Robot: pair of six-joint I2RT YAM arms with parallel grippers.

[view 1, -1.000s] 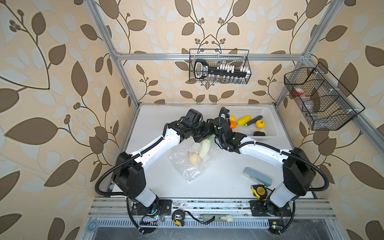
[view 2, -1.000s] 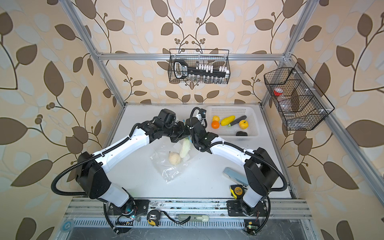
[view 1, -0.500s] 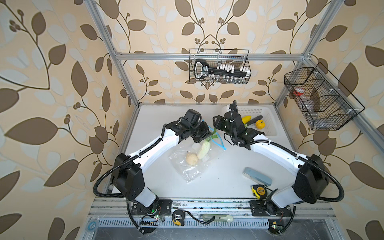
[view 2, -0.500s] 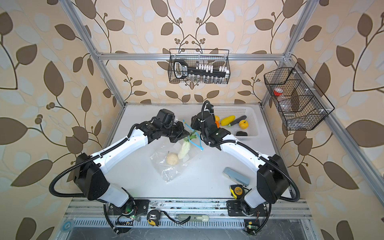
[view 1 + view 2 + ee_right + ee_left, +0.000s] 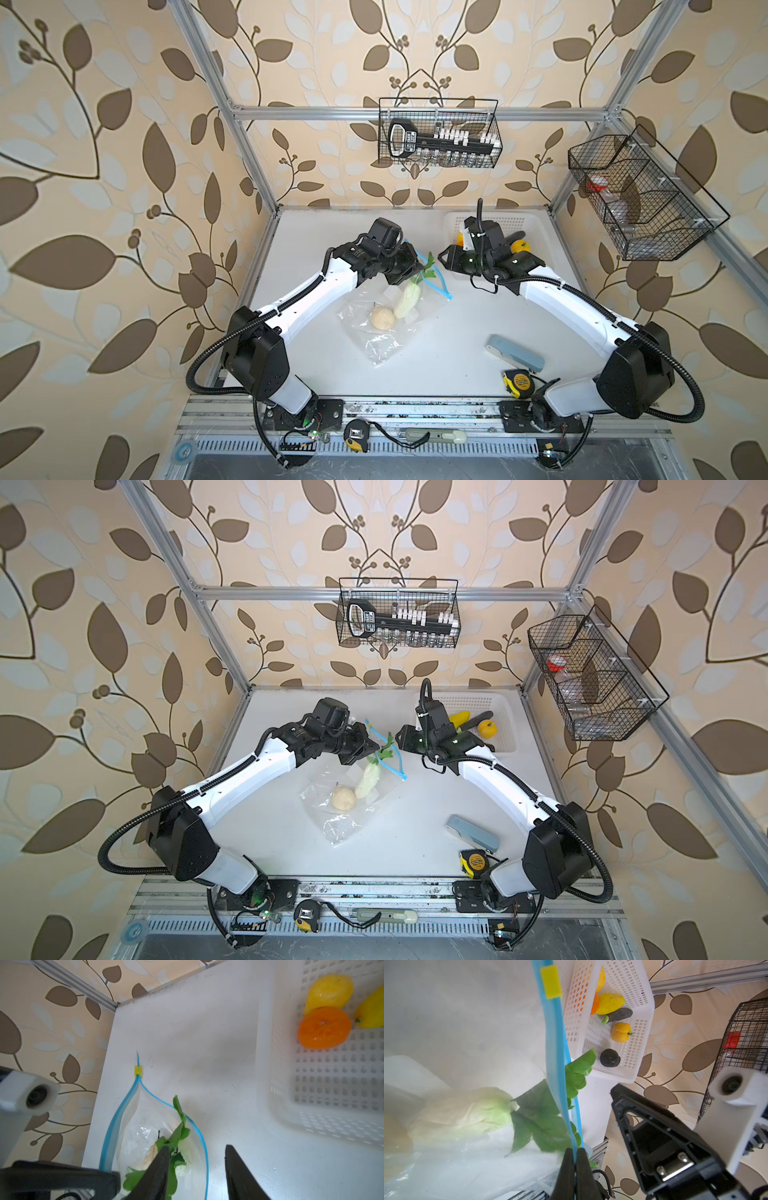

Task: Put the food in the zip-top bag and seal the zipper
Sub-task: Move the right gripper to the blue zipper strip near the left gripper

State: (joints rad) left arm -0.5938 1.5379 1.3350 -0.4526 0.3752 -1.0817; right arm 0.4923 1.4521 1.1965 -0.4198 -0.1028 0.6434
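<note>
The left gripper [image 5: 574, 1159] is clamped flat on the zipper [image 5: 556, 1043], pinching only one blue lip partway along the mouth and holding that edge lifted off the table [image 5: 457, 332]. From this pinch the zipper's long axis runs straight away to the yellow slider [image 5: 551, 981] at the far end. The lips spread apart, so the mouth of the zip-top bag [image 5: 376, 332] stands open. Inside lie a beige round piece [image 5: 382, 318] and a pale green-white piece [image 5: 405, 297]. The leafy top [image 5: 579, 1072] of the pale piece crosses the zipper line and projects outside. The right gripper [image 5: 196, 1148] hovers just beside the open mouth, jaws moderately apart with nothing between them. It lies between the bag and the white basket [image 5: 268, 1064], which holds the rest of the food: an orange piece [image 5: 324, 1028], yellow pieces [image 5: 329, 991], a long dark green piece [image 5: 618, 1015] and a dark round piece [image 5: 610, 1057]. The right arm is the nearer arm to the basket and is probably the one to fetch from it. The protruding leaf would need tucking inside before the slider can travel the full length.
</note>
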